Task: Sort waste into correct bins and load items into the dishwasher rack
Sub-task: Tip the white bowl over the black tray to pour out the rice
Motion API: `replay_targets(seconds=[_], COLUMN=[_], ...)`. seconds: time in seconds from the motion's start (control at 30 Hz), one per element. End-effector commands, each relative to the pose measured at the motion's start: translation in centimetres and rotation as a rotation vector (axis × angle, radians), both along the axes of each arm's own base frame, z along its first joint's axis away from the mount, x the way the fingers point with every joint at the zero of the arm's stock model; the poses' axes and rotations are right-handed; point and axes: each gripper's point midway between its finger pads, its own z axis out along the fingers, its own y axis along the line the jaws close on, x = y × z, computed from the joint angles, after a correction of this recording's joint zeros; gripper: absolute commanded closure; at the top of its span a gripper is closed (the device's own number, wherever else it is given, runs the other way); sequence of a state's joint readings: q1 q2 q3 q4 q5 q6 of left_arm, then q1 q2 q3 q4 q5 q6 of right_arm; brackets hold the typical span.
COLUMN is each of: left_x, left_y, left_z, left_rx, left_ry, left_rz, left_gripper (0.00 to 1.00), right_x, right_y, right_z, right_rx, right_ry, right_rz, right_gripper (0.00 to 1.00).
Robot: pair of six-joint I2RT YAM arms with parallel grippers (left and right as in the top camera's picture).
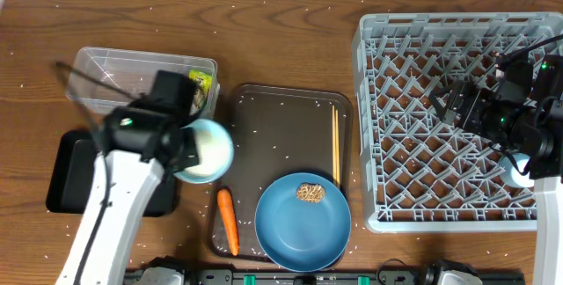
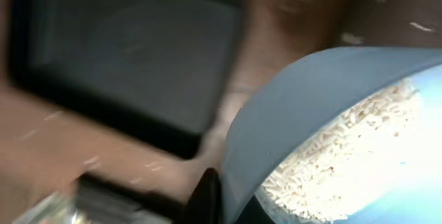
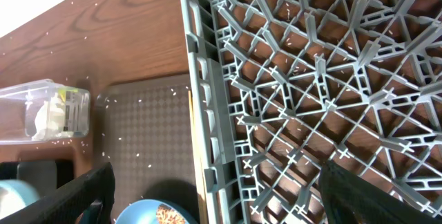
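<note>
My left gripper is shut on the rim of the bowl, pale blue-grey outside, and holds it tilted between the black tray and the brown serving tray. In the left wrist view white rice lies inside the bowl, with the black tray below. Crumpled paper with a yellow-green wrapper lies in the tub. The blue plate carries the brown lump. The carrot and chopsticks lie nearby. My right gripper hangs open and empty over the grey rack.
The plate, chopsticks and carrot rest on the brown serving tray in the middle. A small pale cup stands in the rack's right side, partly hidden by my right arm. Rice grains are scattered over the wooden table.
</note>
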State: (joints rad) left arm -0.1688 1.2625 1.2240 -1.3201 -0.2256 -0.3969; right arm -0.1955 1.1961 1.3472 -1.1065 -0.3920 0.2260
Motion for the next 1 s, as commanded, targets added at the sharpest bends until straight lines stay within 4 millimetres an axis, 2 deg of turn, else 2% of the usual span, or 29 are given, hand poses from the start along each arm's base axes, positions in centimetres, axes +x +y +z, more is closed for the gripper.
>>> replay_targets(seconds=[0.0,0.1,0.23,0.43,0.63,0.77,0.87,0.97], left_x=[-1.1,-1.9,-1.7,-1.0,-0.3,0.4,0.9,1.1], left_y=[5.9,9.8,12.0,15.3,16.4,16.6,16.4,16.3], left_z=[2.3,3.5,3.0,3.7,2.0,0.3,-1.7,-2.6], left_rx=[0.249,0.42,0.476,0.73,0.879,0.893,0.87,0.886], left_ry=[-0.036,-0.052,-0.065,0.007,0.224,0.291,0.352,0.403], left_rz=[0.176,0.299,0.386,0.398,0.289,0.257,0.232,0.201], left_gripper=[0.94,0.94,0.94,0.93,0.94,0.94,0.94,0.94], right_x=[0.1,0.1,0.3,0.4,0.4,0.5,0.4,0.4], right_y=[0.4,0.4,0.4,0.3,0.3,0.3,0.2,0.3], right_z=[0.2,0.3,0.3,0.4,0.5,0.5,0.5,0.4], right_rx=[-0.01,-0.01,-0.012,-0.015,-0.016,-0.022,-0.028,-0.028], right_ry=[-0.01,-0.013,-0.019,-0.027,-0.029,-0.032,-0.033,-0.031], right_rz=[0.025,0.025,0.025,0.027,0.027,0.033,0.036,0.036], right_gripper=[0.13,0.12,0.12,0.11,0.1,0.09,0.09,0.09])
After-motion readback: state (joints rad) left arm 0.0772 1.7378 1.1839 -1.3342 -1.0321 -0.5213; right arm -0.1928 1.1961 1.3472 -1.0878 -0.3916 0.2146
